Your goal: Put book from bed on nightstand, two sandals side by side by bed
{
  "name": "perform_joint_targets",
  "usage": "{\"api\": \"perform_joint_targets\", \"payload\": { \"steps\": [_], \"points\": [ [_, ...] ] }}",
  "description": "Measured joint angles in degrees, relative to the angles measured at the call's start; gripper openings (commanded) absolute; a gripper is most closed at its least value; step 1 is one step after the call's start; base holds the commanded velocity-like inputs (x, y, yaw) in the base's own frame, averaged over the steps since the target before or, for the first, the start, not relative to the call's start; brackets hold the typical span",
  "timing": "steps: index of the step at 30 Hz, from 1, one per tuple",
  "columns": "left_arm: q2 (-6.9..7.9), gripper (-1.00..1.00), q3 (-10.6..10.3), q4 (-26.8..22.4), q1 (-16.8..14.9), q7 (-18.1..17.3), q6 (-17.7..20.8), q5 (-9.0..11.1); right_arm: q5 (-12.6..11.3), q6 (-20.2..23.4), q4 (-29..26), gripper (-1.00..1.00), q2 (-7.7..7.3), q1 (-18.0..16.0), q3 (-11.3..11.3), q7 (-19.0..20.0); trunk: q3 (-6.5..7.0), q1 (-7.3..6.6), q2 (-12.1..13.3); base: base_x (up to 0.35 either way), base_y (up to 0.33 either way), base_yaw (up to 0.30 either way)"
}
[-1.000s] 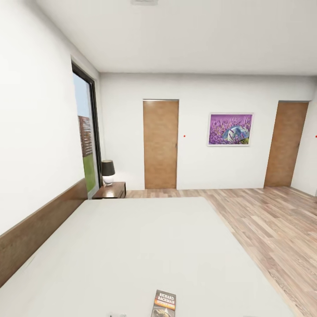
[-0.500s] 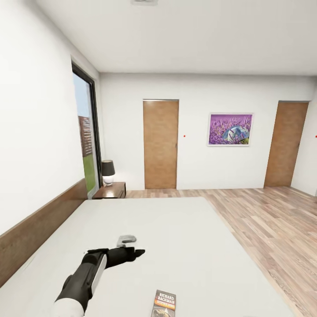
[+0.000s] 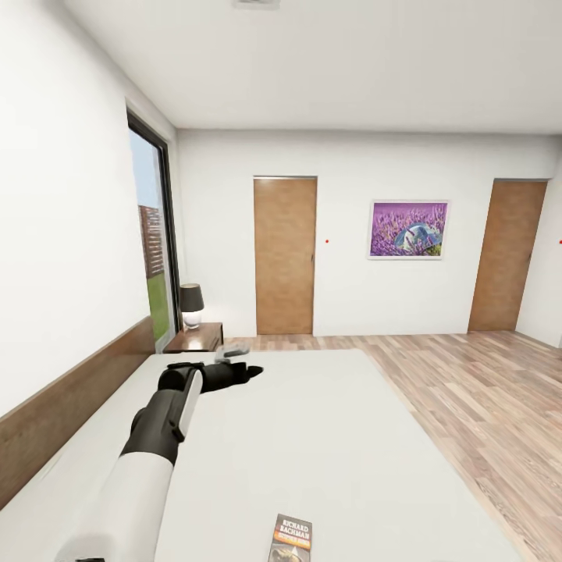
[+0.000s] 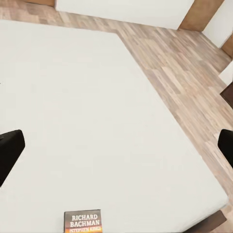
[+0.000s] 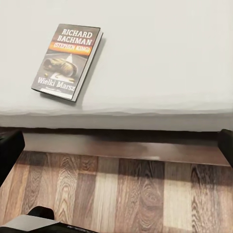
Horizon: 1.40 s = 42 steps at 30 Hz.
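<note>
Near the bed's [image 5: 145,58] edge lies the book [image 5: 67,60].

My head camera looks level across the bed [image 3: 312,437] toward the far wall. My left wrist camera looks down on the mattress from high above. My right wrist camera sits low beside the bed's edge. All three share the book [image 3: 290,538] [image 4: 83,222] [image 5: 68,60].

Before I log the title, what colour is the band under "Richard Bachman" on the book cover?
Orange, fading to dark at its edges, on the book; clearest in the right wrist view.
</note>
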Motion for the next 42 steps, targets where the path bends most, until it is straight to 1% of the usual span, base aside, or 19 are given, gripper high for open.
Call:
{"api": "perform_joint_targets", "payload": {
  "steps": [2, 4, 5, 7, 8, 11, 14, 17, 21, 32, 42],
  "points": [
    [0.00, 1.00, 0.0, 1.3, -0.8, 1.2, 0.1, 1.2, 0.0, 0.0, 0.0, 1.00, 0.02, 0.0, 0.0, 0.0, 0.00, 0.00, 0.0, 0.073, 0.000, 0.000],
    [-0.01, 1.00, -0.1, 2.4, -1.4, 2.5, 0.1, 2.9, 0.0, 0.0, 0.0, 1.00, 0.01, 0.0, 0.0, 0.0, 0.00, 0.00, 0.0, 0.094, 0.000, 0.000],
    [-0.01, 1.00, -0.2, 3.3, -1.7, 3.9, 0.1, 4.7, 0.0, 0.0, 0.0, 1.00, -0.01, 0.0, 0.0, 0.1, 0.00, -0.01, 0.0, 0.098, 0.000, 0.000],
    [-0.01, 1.00, -0.3, 4.2, -2.0, 5.5, 0.1, 6.4, -0.1, 0.0, 0.0, 1.00, -0.02, 0.0, 0.0, 0.1, 0.00, 0.00, 0.0, 0.075, 0.000, 0.000],
    [-0.01, 1.00, -0.6, 5.1, -2.2, 7.1, 0.1, 7.9, -0.1, 0.0, 0.0, 1.00, -0.02, 0.0, 0.0, 0.1, 0.00, 0.00, 0.0, 0.049, 0.000, 0.000],
    [-0.01, 1.00, -1.0, 6.8, -2.3, 9.1, 0.1, 9.8, -0.1, 0.0, 0.0, 1.00, -0.03, 0.0, 0.0, 0.2, 0.00, 0.00, 0.0, 0.032, 0.000, 0.000],
    [-0.01, 1.00, -1.5, 8.3, -2.4, 10.3, 0.1, 10.9, -0.1, 0.0, 0.0, 1.00, -0.03, 0.0, 0.0, 0.3, 0.00, 0.00, 0.0, 0.016, 0.000, 0.000],
    [-0.01, 1.00, -2.0, 9.6, -2.5, 11.1, 0.1, 11.7, -0.1, 0.0, 0.0, 1.00, -0.04, 0.0, 0.0, 0.4, -0.04, 0.01, 0.0, 0.007, 0.000, 0.000],
    [-0.01, 1.00, -2.3, 10.7, -2.5, 11.4, 0.1, 12.0, -0.1, 0.0, 0.0, 1.00, -0.04, 0.0, 0.0, 0.4, -0.24, 0.01, 0.0, 0.003, 0.000, 0.000],
    [-0.01, 1.00, -2.4, 11.6, -2.5, 11.6, 0.0, 12.4, -0.2, 0.1, 0.0, 1.00, -0.09, 0.0, 0.0, 0.4, -1.12, 0.01, 0.0, 0.000, 0.000, 0.000],
    [-0.01, 1.00, -2.4, 12.3, -2.4, 11.6, -1.1, 12.3, -0.1, 0.1, 0.0, 1.00, -0.07, 0.0, 0.0, 0.4, -2.00, 0.01, 0.0, 0.000, 0.000, 0.000]
  ]
}}
